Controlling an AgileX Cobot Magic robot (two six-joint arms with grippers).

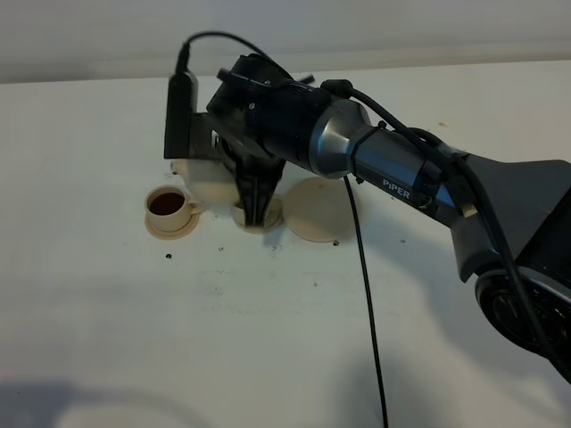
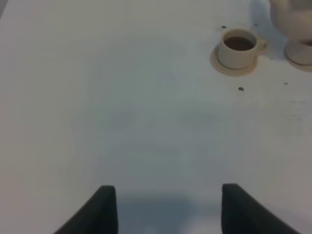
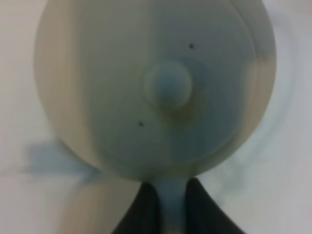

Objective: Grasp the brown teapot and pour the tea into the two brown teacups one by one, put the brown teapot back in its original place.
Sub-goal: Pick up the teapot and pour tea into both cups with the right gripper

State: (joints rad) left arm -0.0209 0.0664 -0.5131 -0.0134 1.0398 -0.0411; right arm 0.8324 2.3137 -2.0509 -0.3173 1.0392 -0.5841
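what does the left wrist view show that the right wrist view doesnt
Only the left wrist view: a teacup holding dark tea on its saucer, and the left gripper with jaws open over the table. Only the right wrist view: the brown teapot close up, lid knob facing the camera, its handle clamped in the right gripper. Both: the teapot, just an edge in the left wrist view, and the white table.

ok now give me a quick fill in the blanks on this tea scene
1. The right pincer is shut on the brown teapot by its ____.
2. The left teacup in the high view holds dark ____.
3. The left pincer, holding nothing, is ____.
4. The wide saucer has ____ standing on it.

Missing words: handle; tea; open; nothing.
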